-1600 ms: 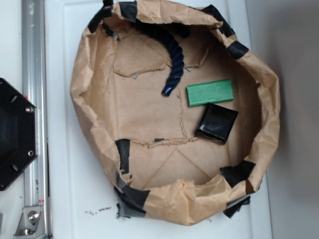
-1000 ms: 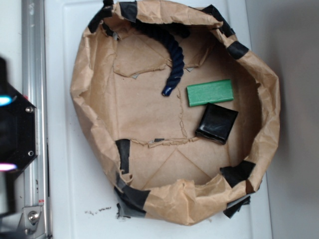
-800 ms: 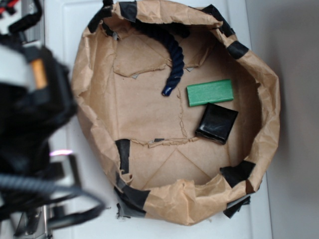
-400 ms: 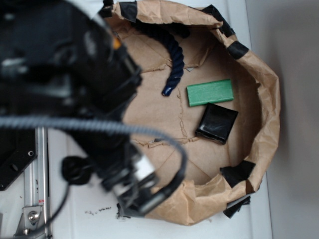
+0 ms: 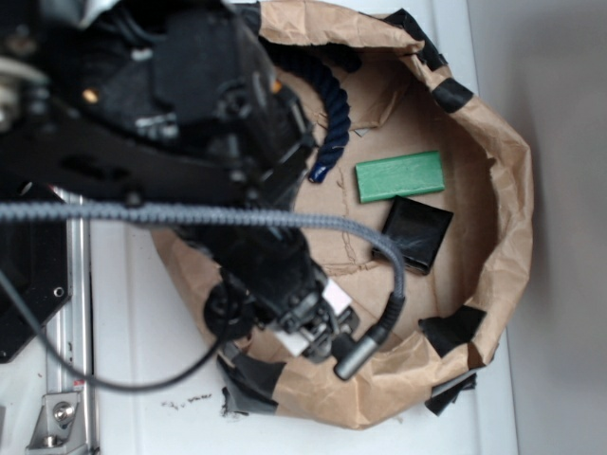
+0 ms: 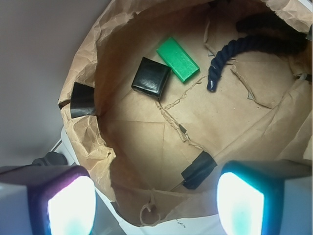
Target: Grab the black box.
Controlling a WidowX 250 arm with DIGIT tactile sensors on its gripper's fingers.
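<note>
One gripper (image 6: 156,200), absent a second ago, has been brought over the paper bowl (image 5: 503,180), jaws apparently spread and empty, black box (image 6: 151,77) ungrasped.

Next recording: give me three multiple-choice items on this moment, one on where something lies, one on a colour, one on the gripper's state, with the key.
1. Where does the black box lie?
A. Inside the paper basket, beside the green block
B. Outside the basket on the white surface
C. On top of the rope

2. What colour is the rope?
A. Red
B. Dark blue
C. Yellow

3. What is the gripper doing?
A. Shut on the black box
B. Shut on the green block
C. Open, holding nothing

Key:
1 A: the wrist view shows the box on the basket floor, its corner at the green block's edge.
2 B: the twisted strands are dark blue in both views.
3 C: the two fingers stand far apart near the basket's rim, with nothing between them.
</note>
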